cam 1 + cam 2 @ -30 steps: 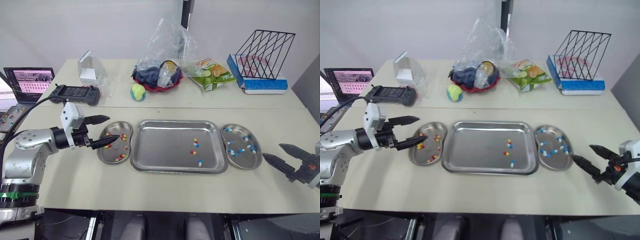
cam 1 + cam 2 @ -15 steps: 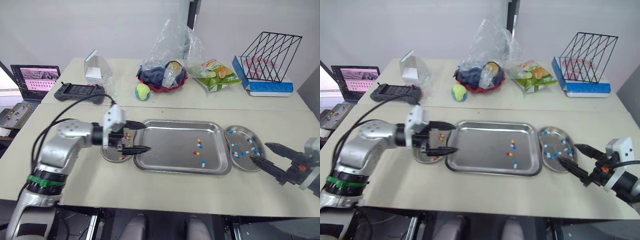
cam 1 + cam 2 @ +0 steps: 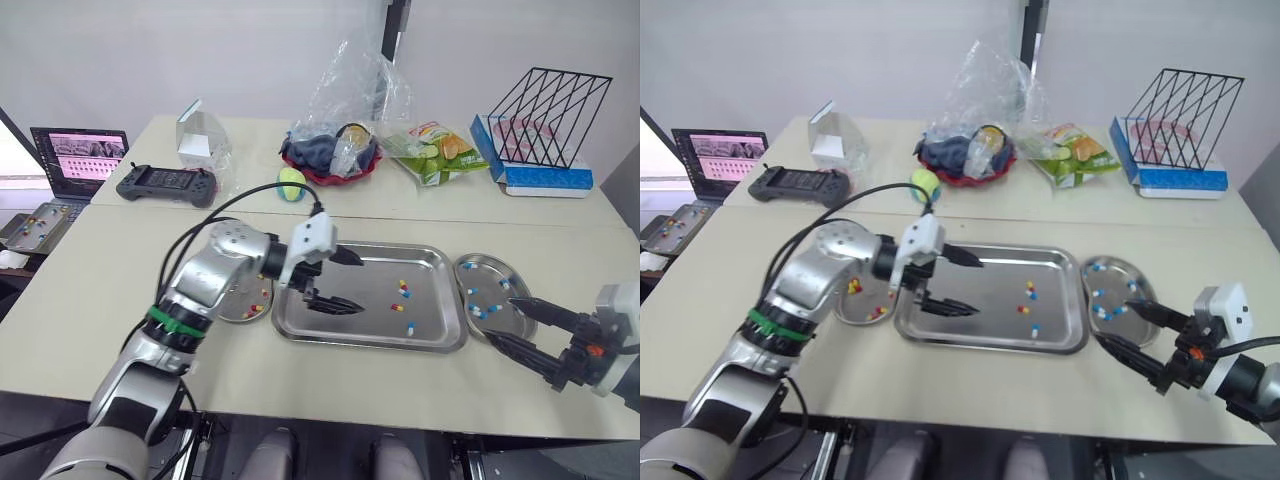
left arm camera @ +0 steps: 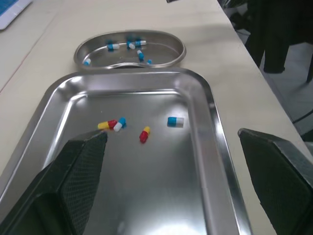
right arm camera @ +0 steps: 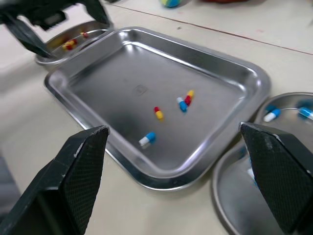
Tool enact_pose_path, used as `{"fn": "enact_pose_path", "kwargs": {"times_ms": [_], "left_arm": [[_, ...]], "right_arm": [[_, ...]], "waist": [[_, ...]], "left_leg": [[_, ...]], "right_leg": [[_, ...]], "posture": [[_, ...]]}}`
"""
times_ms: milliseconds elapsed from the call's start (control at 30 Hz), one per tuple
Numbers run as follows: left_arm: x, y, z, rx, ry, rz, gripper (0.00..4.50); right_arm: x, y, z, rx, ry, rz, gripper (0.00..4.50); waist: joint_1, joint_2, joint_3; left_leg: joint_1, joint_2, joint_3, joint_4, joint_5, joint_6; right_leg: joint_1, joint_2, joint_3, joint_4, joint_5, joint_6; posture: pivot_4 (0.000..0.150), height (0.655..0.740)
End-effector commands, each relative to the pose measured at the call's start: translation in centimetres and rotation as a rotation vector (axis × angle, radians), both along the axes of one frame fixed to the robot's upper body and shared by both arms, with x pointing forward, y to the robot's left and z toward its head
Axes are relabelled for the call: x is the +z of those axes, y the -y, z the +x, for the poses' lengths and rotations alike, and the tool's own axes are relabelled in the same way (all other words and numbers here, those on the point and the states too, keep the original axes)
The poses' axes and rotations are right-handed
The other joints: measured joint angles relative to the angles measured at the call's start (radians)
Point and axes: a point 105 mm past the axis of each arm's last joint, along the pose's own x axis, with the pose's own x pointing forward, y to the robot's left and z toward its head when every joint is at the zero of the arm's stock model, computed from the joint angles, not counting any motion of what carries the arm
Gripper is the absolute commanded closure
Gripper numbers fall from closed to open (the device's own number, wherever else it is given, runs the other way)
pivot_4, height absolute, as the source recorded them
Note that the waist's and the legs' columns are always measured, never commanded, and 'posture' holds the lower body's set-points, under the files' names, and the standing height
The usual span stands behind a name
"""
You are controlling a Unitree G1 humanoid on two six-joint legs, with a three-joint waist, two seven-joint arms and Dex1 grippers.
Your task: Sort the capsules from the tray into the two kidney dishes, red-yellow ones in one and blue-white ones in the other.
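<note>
Beige table (image 3: 90, 290) carries the tray (image 3: 372, 344), with four capsules (image 3: 403, 290) toward its right side. Your left gripper (image 3: 357, 284) hangs spread and empty over the tray's left part; your right gripper (image 3: 500, 320) gapes too. One red-yellow capsule (image 4: 106, 125) touches a blue-white capsule (image 4: 120, 123), so you could pinch both.

Plain white wall (image 3: 200, 50) behind, evenly lit. Dark vertical post (image 3: 400, 14) against wall, near centre. Two cream tables butted long edge to long edge: back table (image 3: 250, 155) cluttered, front table (image 3: 100, 300) nearer. Laptop (image 3: 78, 157) off left end. Pale grey floor (image 4: 298, 93) past right end.
</note>
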Motion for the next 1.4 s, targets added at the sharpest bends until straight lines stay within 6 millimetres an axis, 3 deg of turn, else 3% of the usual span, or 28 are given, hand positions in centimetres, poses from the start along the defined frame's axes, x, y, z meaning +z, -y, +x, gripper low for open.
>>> {"fn": "enact_pose_path", "kwargs": {"times_ms": [33, 200, 400, 1233, 1400], "left_arm": [[0.2, 0.8, 0.5, -0.025, 0.061, 0.028, 0.00], [-2.3, 4.6, 2.0, -0.062, 0.058, 0.089, 0.00], [-3.9, 6.3, 3.0, -0.066, 0.059, 0.101, 1.84], [-6.7, 8.5, 3.7, -0.005, 0.035, 0.170, 1.84], [-7.0, 8.7, 3.4, -0.027, 0.038, 0.186, 3.37]], "right_arm": [[0.8, -0.3, -0.2, 0.012, 0.024, -0.011, 0.03], [0.4, -0.3, -0.3, -0.013, 0.032, -0.025, 0.03], [0.2, -0.3, -0.6, -0.035, 0.030, -0.027, 0.00], [-0.2, 0.2, -1.1, -0.110, 0.037, -0.059, 0.00], [-0.1, 0.6, -1.2, -0.130, 0.037, -0.070, 0.00]], "waist": [[-0.006, 0.000, 0.000], [0.011, -0.001, 0.000], [-0.004, -0.001, 0.001], [0.000, -0.002, 0.001], [0.001, -0.002, 0.001]], "left_leg": [[0.000, 0.000, 0.000, 0.000, 0.000, 0.001], [0.000, -0.001, 0.000, 0.002, 0.000, 0.001], [-0.001, -0.001, 0.000, 0.002, -0.002, 0.003], [-0.001, -0.002, 0.000, 0.002, -0.002, 0.003], [-0.001, -0.002, 0.001, 0.002, -0.002, 0.003]], "right_leg": [[0.000, 0.000, 0.000, 0.000, 0.000, 0.000], [0.004, -0.001, -0.001, -0.003, 0.000, 0.002], [0.003, -0.001, 0.000, -0.004, 0.000, 0.003], [0.003, -0.001, 0.000, -0.004, 0.000, 0.004], [0.004, -0.001, 0.000, -0.004, 0.000, 0.004]], "posture": [[0.150, 0.7391], [0.150, 0.7391], [0.150, 0.7391], [0.150, 0.7391], [0.150, 0.7391]]}}
